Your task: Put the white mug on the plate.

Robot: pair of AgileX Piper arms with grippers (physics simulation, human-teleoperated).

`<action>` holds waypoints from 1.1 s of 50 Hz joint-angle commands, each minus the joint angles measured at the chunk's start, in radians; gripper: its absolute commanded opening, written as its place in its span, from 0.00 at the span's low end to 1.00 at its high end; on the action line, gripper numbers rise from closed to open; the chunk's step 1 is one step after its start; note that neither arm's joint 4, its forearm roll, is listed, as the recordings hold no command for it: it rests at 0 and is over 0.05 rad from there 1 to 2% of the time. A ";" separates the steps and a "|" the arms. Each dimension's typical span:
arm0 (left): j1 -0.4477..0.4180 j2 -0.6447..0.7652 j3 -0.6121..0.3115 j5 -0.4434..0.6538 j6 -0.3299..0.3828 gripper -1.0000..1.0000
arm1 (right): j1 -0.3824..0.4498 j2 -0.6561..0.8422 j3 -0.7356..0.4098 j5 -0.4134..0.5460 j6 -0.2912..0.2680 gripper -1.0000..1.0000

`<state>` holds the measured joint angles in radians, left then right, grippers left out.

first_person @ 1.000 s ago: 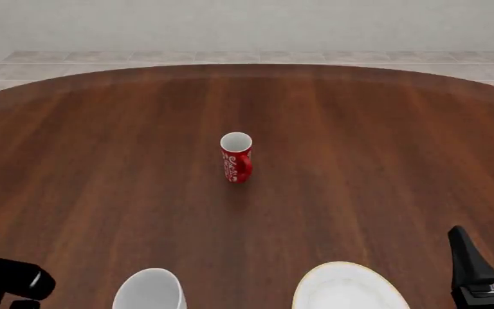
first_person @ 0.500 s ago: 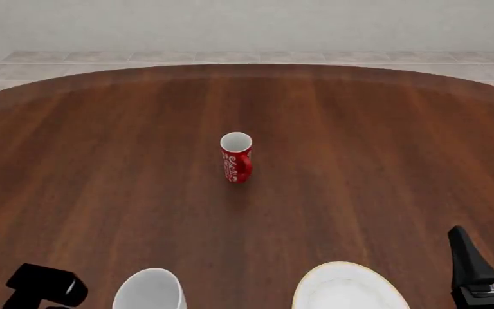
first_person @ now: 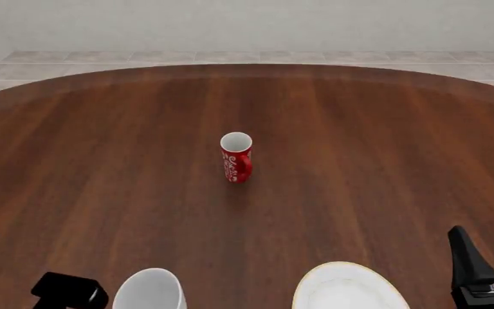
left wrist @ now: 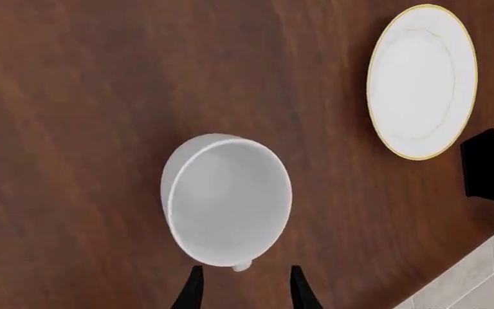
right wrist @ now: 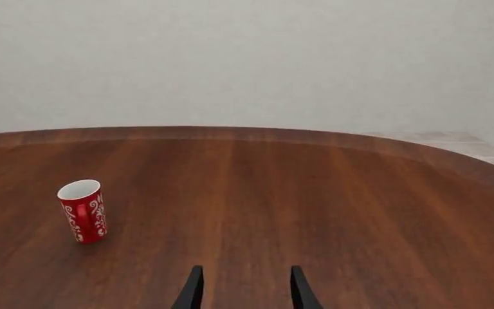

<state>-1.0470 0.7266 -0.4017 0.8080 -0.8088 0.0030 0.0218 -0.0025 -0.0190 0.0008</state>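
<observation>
The white mug (first_person: 150, 291) stands upright at the table's near edge, left of centre; the left wrist view looks down into the white mug (left wrist: 226, 199), whose small handle faces the fingertips. My left gripper (left wrist: 244, 291) hovers open just short of that handle, nothing between its fingers; in the front view only the left arm's black body (first_person: 69, 291) shows, beside the mug. The plate (first_person: 347, 290), white with a gold rim, lies right of the mug and is also in the left wrist view as the plate (left wrist: 421, 80). My right gripper (right wrist: 244, 288) is open over bare wood at the near right (first_person: 485, 265).
A slim red mug with white swirls (first_person: 236, 157) stands upright near the table's middle, seen too in the right wrist view (right wrist: 83, 210). The round wooden table (first_person: 359, 148) ends at a tiled floor strip and pale wall at the back.
The left arm's black body has slid right along the near edge, from the far left corner to just beside the white mug. The right arm and all objects have stayed put.
</observation>
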 commanded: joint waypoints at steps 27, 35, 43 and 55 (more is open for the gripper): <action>-0.054 0.111 0.097 -0.179 -0.076 1.00 | -0.002 -0.001 0.000 0.002 -0.001 1.00; -0.061 0.133 0.104 -0.200 -0.084 1.00 | -0.003 -0.002 0.000 0.002 -0.002 1.00; -0.069 0.147 0.098 -0.198 -0.081 0.00 | -0.002 -0.001 0.000 0.002 -0.001 1.00; -0.050 0.141 0.068 -0.162 -0.045 0.00 | -0.002 -0.001 0.000 0.002 -0.002 1.00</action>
<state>-1.1076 0.8612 -0.3127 0.6301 -0.8816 0.0030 0.0219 -0.0025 -0.0190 0.0008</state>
